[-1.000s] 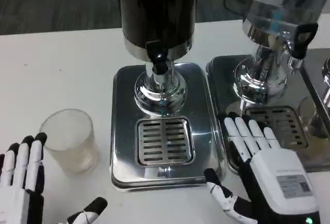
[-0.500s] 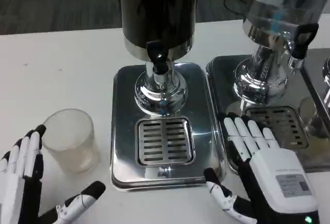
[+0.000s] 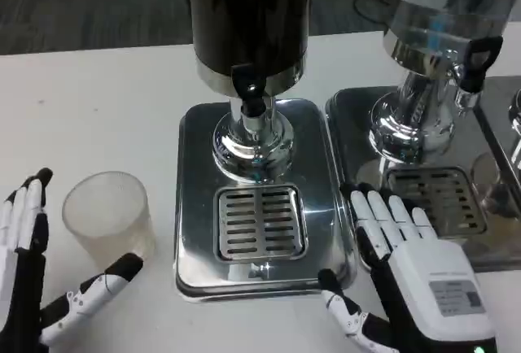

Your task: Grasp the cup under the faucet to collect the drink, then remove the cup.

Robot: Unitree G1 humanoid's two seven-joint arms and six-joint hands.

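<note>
Where the white table (image 3: 98, 101) runs from the near edge to the far one, the following are set out. Dark drink dispenser (image 3: 248, 19), far centre, with a black faucet (image 3: 248, 89) over a chrome base tray (image 3: 195, 207) whose slotted drip grate (image 3: 259, 223) lies at its near part. Second dispenser (image 3: 440, 36), far right, chrome, with its own tray (image 3: 350, 125). Right hand (image 3: 407, 276), near right, laid flat with fingers (image 3: 383, 215) extended and slightly apart across the gap between the two trays; nothing is held. Left hand (image 3: 41, 288), near left, spread wide open and empty, its thumb just beside the cup. Frosted cup (image 3: 108, 216), upright on the table left of the centre tray, not under the faucet, ungrasped.
</note>
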